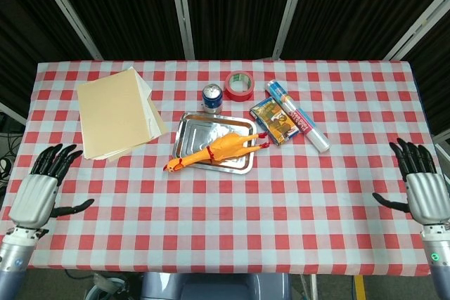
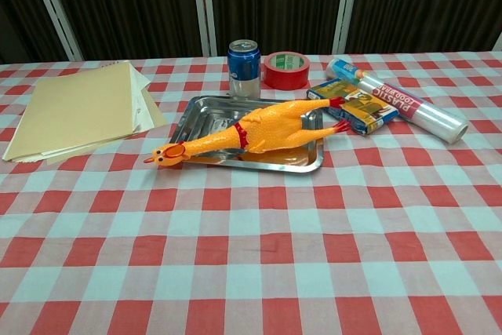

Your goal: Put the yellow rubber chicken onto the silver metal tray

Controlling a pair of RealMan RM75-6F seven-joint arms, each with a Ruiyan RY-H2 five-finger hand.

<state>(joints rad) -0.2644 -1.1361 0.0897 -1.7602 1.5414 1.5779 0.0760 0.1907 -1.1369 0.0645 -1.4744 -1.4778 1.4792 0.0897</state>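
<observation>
The yellow rubber chicken [image 1: 218, 150] [image 2: 251, 132] lies across the silver metal tray [image 1: 193, 130] [image 2: 205, 111], its head hanging over the tray's near left edge and its red feet toward the right. My left hand [image 1: 41, 192] hovers at the table's near left corner, fingers spread, holding nothing. At the near right edge my right hand [image 1: 420, 186] is likewise spread and empty. Both hands are far from the tray and show only in the head view.
A stack of tan folders [image 1: 116, 112] [image 2: 74, 111] lies left of the tray. Behind it stand a blue can [image 1: 212, 96] [image 2: 244, 68] and a red tape roll [image 1: 239, 86] [image 2: 285, 70]. A blue box [image 1: 275, 120] [image 2: 353, 106] and a plastic wrap roll [image 1: 297, 116] [image 2: 398, 100] lie right.
</observation>
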